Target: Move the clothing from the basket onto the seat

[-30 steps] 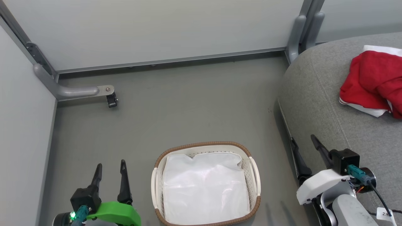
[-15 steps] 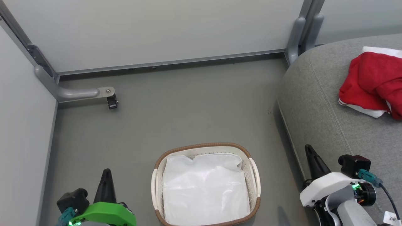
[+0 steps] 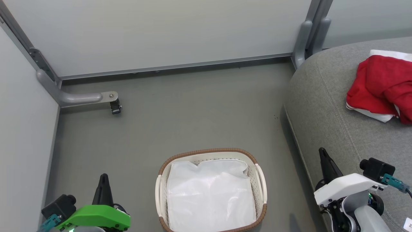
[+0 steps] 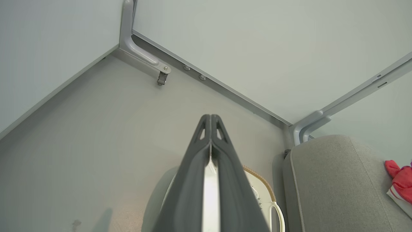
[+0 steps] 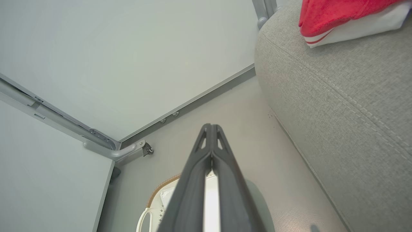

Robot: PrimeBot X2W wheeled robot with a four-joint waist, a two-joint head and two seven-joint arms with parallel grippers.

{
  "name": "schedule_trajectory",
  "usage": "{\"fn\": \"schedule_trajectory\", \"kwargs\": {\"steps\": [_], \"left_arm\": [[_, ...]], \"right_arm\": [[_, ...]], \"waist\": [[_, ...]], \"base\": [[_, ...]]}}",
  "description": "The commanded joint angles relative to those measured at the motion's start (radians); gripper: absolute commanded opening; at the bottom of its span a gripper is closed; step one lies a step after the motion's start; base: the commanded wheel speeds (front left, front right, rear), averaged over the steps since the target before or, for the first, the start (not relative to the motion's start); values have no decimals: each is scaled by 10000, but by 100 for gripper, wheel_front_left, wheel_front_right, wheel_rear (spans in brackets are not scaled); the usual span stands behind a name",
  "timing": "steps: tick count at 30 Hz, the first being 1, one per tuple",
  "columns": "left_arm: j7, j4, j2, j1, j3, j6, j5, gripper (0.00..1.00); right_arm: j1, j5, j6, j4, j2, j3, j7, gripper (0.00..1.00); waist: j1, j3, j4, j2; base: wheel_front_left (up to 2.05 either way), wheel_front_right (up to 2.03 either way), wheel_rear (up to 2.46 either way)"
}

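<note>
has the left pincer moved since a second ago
Yes. The left pincer has shut, turned edge-on and drawn back toward the robot, judged against the oval cream perforated plastic basket with a brown woven rim.

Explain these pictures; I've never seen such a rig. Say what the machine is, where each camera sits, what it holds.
This is a wheeled robot with two arms. The wide picture comes from its head camera, looking down: left gripper at lower left, right gripper at lower right. The other two come from wrist cameras, each looking along its gripper's dark fingers. Both grippers are shut and hold nothing. On the floor stands the basket, with a white liner sheet inside. The red clothing lies on the grey seat at the right.
</note>
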Motion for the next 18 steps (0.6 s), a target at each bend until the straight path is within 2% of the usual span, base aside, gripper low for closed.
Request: {"fn": "schedule_trajectory", "kwargs": {"steps": [1,18], "left_arm": [[79,-164,58,-286,93,-75,-304,0],[732,-357,78,-440,486,-356,-2650,0]], "right_arm": [[0,332,-3,-191,-39,-89,64,0],[163,2703,-5,-566,47,-495,724,0]], "waist": [[0,-8,0,0],[0,-146,-11,0]], "base": [[0,0,0],[0,0,0]]}}
